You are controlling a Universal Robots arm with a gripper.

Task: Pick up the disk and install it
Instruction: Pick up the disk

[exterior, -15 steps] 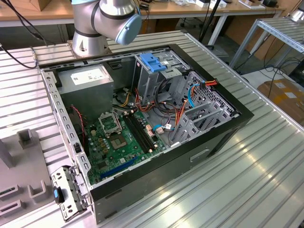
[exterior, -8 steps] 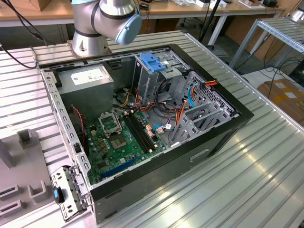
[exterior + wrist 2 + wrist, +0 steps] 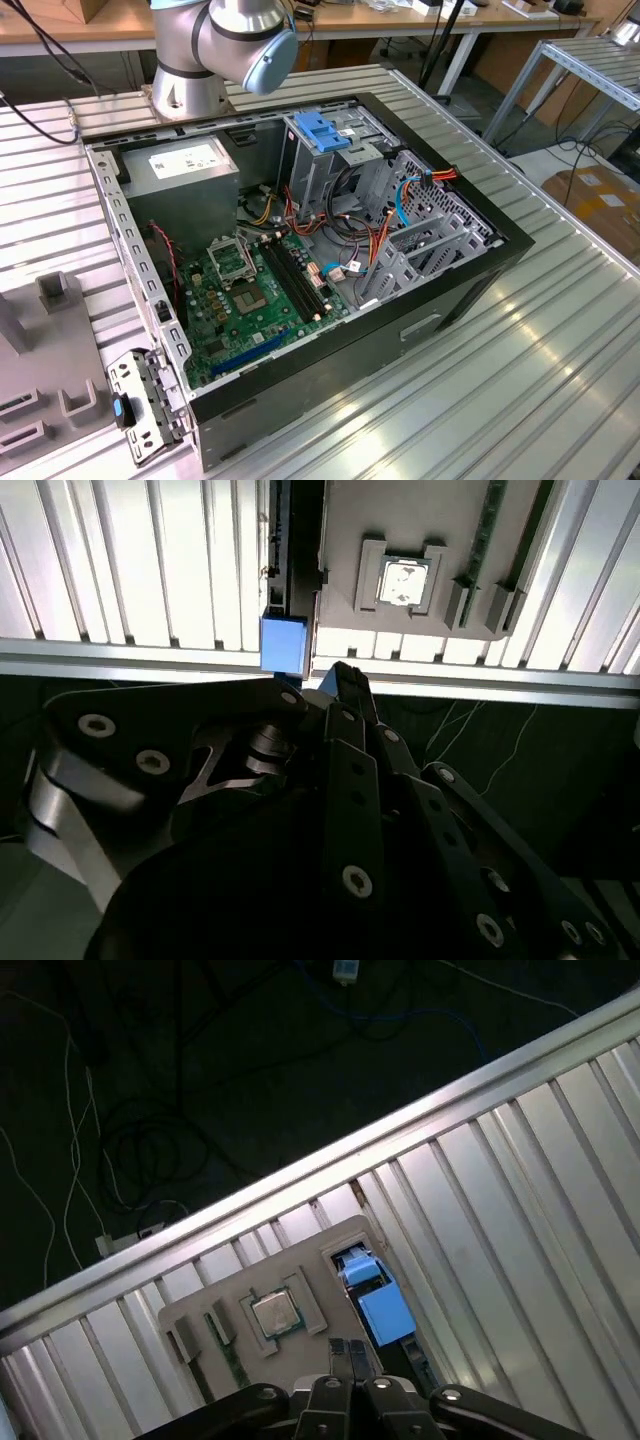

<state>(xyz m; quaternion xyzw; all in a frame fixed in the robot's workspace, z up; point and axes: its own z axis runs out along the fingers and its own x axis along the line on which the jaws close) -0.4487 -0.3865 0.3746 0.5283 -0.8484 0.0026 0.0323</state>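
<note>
The disk (image 3: 372,1290), mostly its blue carrier showing, stands on edge in a grey holder plate (image 3: 300,1265) on the ribbed metal table (image 3: 520,1190); the hand (image 3: 347,1346) hovers just beside, fingers pressed together, empty; dark floor (image 3: 220,1050) beyond.

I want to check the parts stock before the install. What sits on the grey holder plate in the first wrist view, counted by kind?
On the flat grey plastic holder plate:
Flat disk with blue plastic carrier edge, standing in its slot: 1
Square silver processor chip: 1
Thin dark-green board strip: 2
Total: 4
</note>
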